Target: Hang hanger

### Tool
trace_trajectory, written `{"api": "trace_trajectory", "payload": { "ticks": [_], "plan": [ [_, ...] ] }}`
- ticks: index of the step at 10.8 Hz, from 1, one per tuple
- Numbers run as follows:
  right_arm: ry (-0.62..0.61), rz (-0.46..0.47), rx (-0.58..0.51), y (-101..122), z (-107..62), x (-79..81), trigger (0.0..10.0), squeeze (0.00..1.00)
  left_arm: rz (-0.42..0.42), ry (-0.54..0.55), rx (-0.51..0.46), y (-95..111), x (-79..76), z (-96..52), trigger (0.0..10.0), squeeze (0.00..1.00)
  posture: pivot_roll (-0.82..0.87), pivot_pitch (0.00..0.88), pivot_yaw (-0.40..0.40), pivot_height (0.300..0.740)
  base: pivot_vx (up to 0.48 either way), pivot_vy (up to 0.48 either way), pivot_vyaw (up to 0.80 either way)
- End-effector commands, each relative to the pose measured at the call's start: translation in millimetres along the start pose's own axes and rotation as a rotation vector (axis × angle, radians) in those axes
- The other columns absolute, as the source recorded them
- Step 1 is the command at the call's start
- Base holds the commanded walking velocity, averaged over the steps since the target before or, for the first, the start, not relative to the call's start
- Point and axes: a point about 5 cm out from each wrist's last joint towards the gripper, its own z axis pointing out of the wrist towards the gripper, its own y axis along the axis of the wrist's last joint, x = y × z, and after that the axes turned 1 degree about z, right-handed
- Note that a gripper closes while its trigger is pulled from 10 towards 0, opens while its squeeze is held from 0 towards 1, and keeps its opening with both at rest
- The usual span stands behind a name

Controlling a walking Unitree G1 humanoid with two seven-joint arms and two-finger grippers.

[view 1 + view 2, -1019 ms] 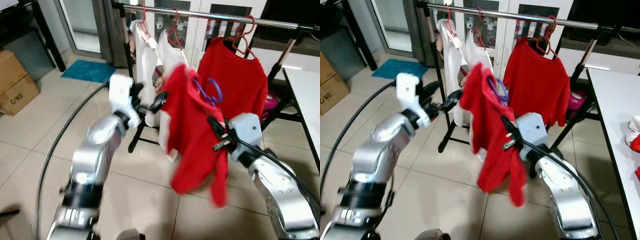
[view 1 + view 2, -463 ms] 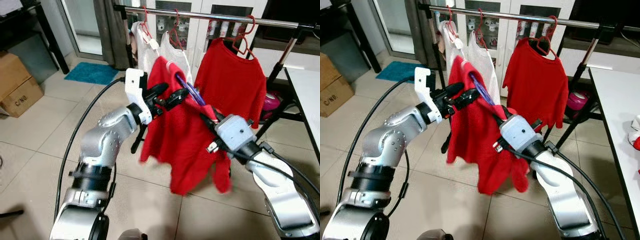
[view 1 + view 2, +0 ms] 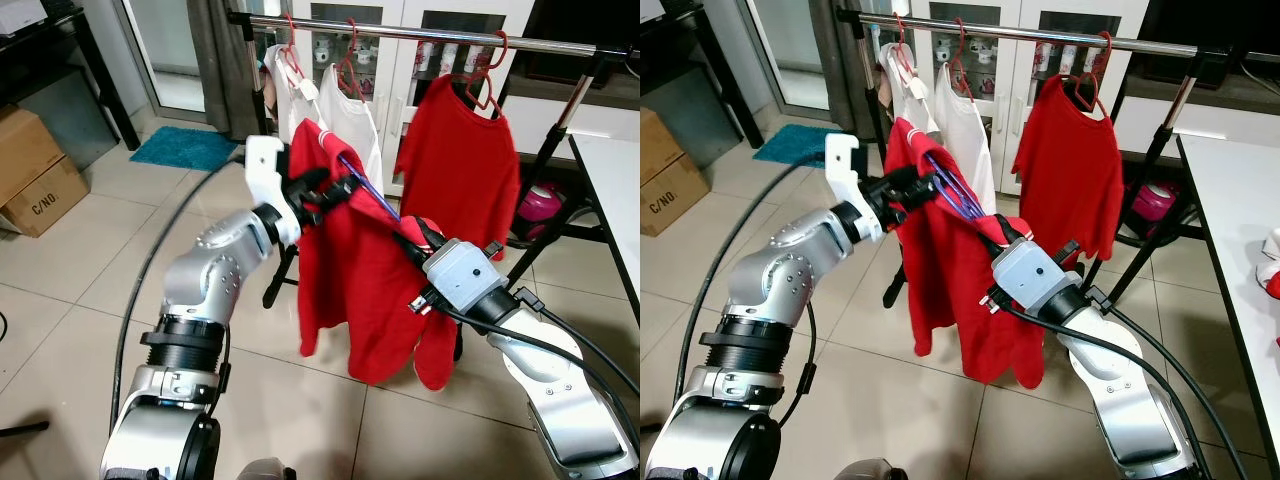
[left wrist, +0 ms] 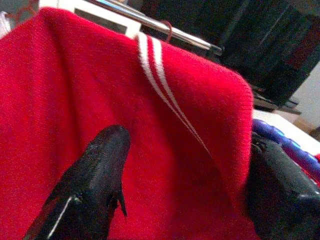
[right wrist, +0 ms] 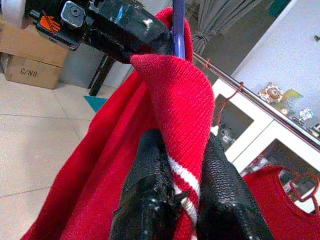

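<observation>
A red shirt (image 3: 350, 290) on a purple hanger (image 3: 368, 190) is held up between my two grippers, in front of a metal clothes rail (image 3: 420, 33). My left gripper (image 3: 328, 190) is open around the shirt's left shoulder; the left wrist view has red fabric (image 4: 165, 125) between its fingers (image 4: 95, 185). Lower and to the right, my right gripper (image 3: 415, 238) is shut on the other shoulder. In the right wrist view its fingers (image 5: 150, 190) pinch the striped cloth, and the hanger (image 5: 178, 30) rises beyond.
Two white shirts (image 3: 300, 100) and another red shirt (image 3: 465, 150) hang from red hangers on the rail. A white table (image 3: 615, 190) stands at the right. A cardboard box (image 3: 35, 180) and a teal mat (image 3: 180, 145) lie on the tiled floor to the left.
My left gripper has reached across and is still open around the shirt's shoulder. The right gripper has drawn in a little, and the shirt now hangs spread between the two, swinging less.
</observation>
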Motion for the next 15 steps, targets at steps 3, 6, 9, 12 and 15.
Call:
{"api": "trace_trajectory", "payload": {
  "ticks": [3, 6, 9, 12, 15],
  "plan": [
    [0.005, -0.039, -0.028, 3.0, 0.3, -1.6, 0.0, 0.00, 0.030, 0.118, -0.017, 0.4, 11.8, -0.8, 0.0, 0.00, 0.06, 0.009, 0.071, 0.740, 0.000, 0.000, 0.00],
    [0.008, -0.041, -0.013, 0.2, -1.3, -0.6, 0.0, 0.00, 0.041, 0.188, -0.025, 2.2, 20.4, -2.1, 0.0, 0.00, 0.06, 0.016, 0.073, 0.740, 0.000, 0.000, 0.00],
    [0.012, -0.042, 0.001, -2.7, -1.9, 0.1, 0.0, 0.00, 0.055, 0.232, -0.049, 5.6, 23.7, -1.8, 0.0, 0.00, 0.06, 0.021, 0.072, 0.740, 0.000, 0.000, 0.00],
    [0.044, -0.058, 0.093, -14.7, -5.3, 2.9, 0.0, 0.00, 0.056, 0.355, -0.054, 7.0, 36.9, -5.8, 0.0, 0.00, 0.06, 0.022, 0.072, 0.740, 0.000, 0.000, 0.00],
    [0.213, -0.073, 0.368, -49.8, -26.1, 8.0, 0.0, 0.00, 0.151, 0.421, 0.001, 3.9, 45.2, -8.6, 0.0, 0.00, 0.06, 0.023, 0.068, 0.740, 0.000, 0.000, 0.00]
  ]
}}
